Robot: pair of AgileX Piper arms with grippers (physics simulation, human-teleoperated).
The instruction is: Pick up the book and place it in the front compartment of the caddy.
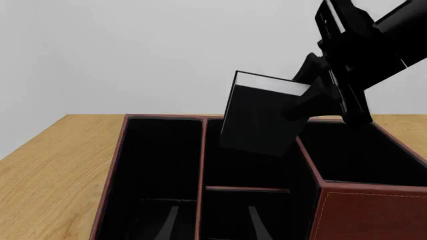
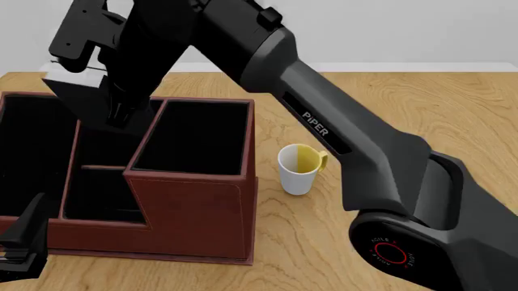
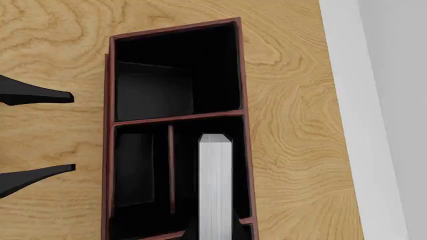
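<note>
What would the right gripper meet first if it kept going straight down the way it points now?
Probably the black floor of the caddy: the right gripper holds the book edge-on over a rear compartment. Depth is unclear, so the book might clip a divider first.

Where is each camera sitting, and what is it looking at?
Front view: above and behind the arms, looking down at the caddy and mug; the right arm shows.
Left wrist view: behind the left tool, facing the caddy; the right tool holds the book.
Right wrist view: behind the right tool, looking down into the caddy.
All three share the book and caddy.
</note>
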